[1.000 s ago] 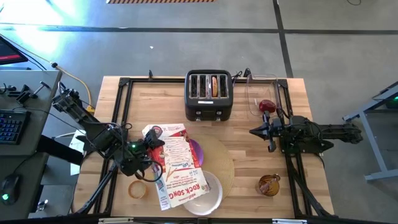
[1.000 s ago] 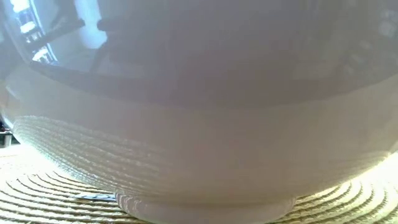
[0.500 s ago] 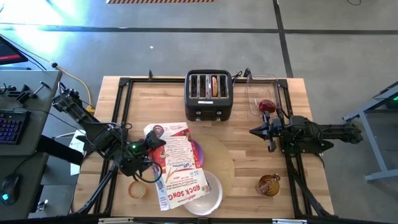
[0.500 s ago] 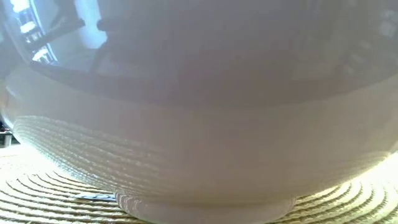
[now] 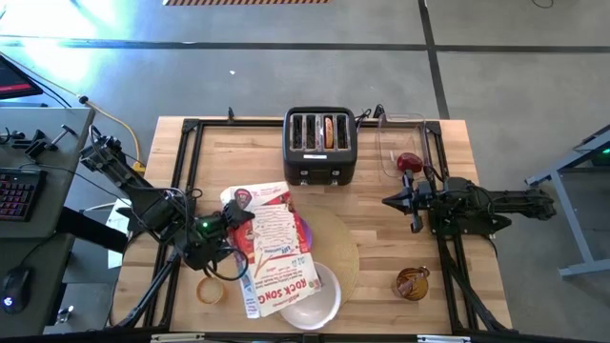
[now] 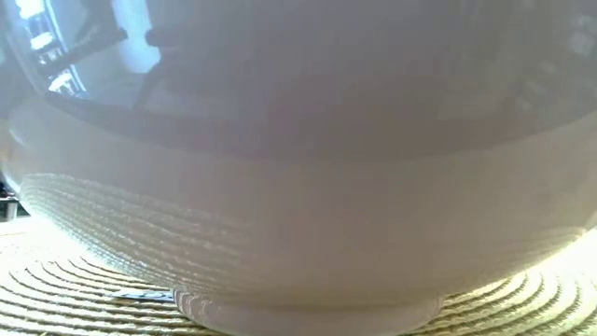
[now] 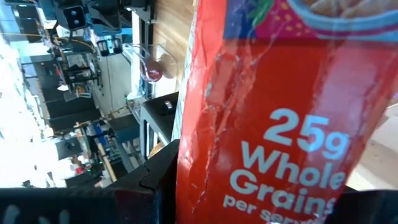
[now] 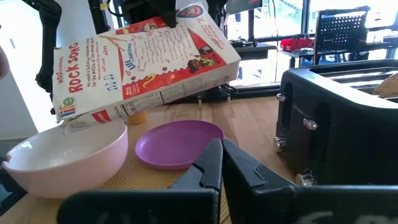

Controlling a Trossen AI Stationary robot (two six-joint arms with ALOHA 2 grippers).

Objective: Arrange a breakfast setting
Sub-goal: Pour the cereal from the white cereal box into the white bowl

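right wrist view shows the left gripper (image 5: 229, 232) clamped on the cereal box (image 8: 140, 61), tipped above the white bowl (image 8: 68, 162) — cereal could overshoot the rim onto the mat (image 5: 345, 250); right gripper (image 5: 396, 201) idle, closed.

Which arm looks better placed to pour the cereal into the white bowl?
Left. Its gripper already holds the cereal box tilted over the white bowl, while the right gripper waits shut, beside the toaster.

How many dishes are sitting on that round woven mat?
2. The white bowl sits at the mat's front edge under the tilted cereal box; the purple plate lies beside it, nearer the toaster. The box may hide more.
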